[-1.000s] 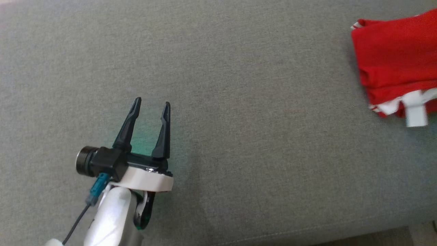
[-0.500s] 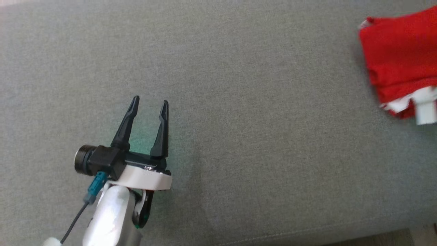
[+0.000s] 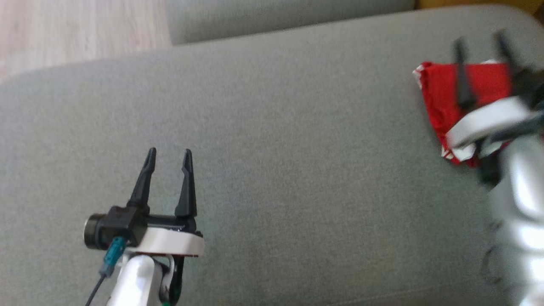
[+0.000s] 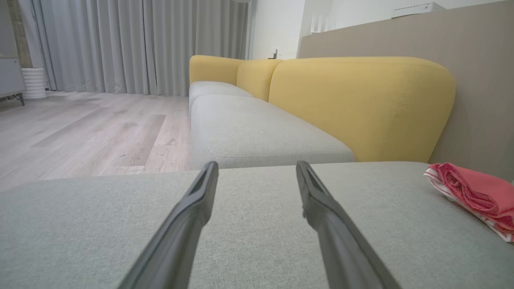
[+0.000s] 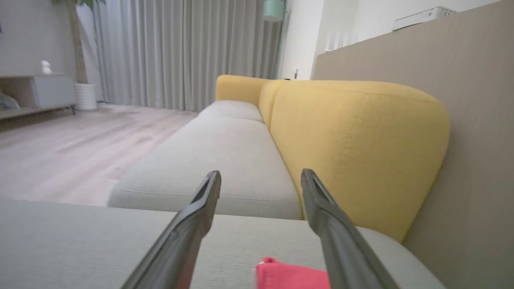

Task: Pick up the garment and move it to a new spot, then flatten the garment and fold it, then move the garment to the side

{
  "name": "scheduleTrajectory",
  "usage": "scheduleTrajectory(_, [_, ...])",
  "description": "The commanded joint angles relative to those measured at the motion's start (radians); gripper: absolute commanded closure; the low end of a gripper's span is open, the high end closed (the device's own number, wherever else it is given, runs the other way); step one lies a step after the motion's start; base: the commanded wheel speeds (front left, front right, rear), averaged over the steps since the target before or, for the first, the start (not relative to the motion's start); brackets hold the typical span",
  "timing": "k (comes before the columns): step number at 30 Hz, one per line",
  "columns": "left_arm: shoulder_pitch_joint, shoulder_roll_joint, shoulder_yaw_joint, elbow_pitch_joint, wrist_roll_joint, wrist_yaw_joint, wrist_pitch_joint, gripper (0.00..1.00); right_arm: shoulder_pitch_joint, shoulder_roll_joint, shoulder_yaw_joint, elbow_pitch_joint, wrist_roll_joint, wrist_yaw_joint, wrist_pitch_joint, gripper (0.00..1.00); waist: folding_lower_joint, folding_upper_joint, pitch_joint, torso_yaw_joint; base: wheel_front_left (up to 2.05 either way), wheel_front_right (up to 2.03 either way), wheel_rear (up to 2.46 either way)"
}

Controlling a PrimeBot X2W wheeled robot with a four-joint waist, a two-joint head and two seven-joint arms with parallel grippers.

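Room is lying wide on the grey seat cushion (image 3: pixel 297 148) between my two pincers. My left pincer (image 3: pixel 169 152) is hanging open over its bare near part. My right pincer (image 3: pixel 479 40), blurred, is standing open and gripping nothing, above the folded red garment (image 3: pixel 442 97) near the cushion's far right corner. Wooden floor (image 3: pixel 63 29) is showing beyond the far edge, and a yellow backrest (image 4: pixel 361 104) is rising there too.

We see a grey sofa cushion (image 3: pixel 297 170); folded red garment (image 3: pixel 440 97) lies on it near its right edge.
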Motion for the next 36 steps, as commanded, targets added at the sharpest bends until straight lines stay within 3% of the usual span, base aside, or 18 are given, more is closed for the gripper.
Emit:
scheduleTrajectory(1, [-0.015,0.004,0.037,-0.04,-0.006,0.005,-0.005,0.0,0.025,0.02,0.02,-0.056,0.015,-0.001,-0.017,0.0,0.0002,0.0,-0.046,0.0,0.0,0.0,0.0])
scheduleTrajectory(5, [0.019,0.004,0.036,-0.046,-0.014,0.013,-0.005,0.0,0.164,0.117,0.01,-0.163,0.064,-0.001,-0.052,0.0,0.0002,0.0,-0.085,0.016,0.0,0.0,0.0])
scheduleTrajectory(10, [0.061,0.004,0.037,-0.055,-0.013,0.02,-0.005,0.0,0.324,0.171,0.022,-0.255,0.092,-0.001,-0.071,0.0,0.0002,0.0,-0.109,0.029,0.0,0.0,0.0])
scheduleTrajectory(20, [0.095,0.004,0.04,-0.058,-0.007,0.011,-0.005,0.0,0.496,0.18,0.008,-0.343,0.189,-0.001,-0.074,0.0,0.0002,0.0,-0.126,0.054,0.0,0.0,0.0])
scheduleTrajectory(36, [0.108,0.004,0.052,-0.062,-0.082,0.04,-0.005,0.0,0.534,0.181,0.018,-0.378,0.192,-0.001,-0.074,0.0,0.0002,0.0,-0.129,0.055,0.0,0.0,0.0])
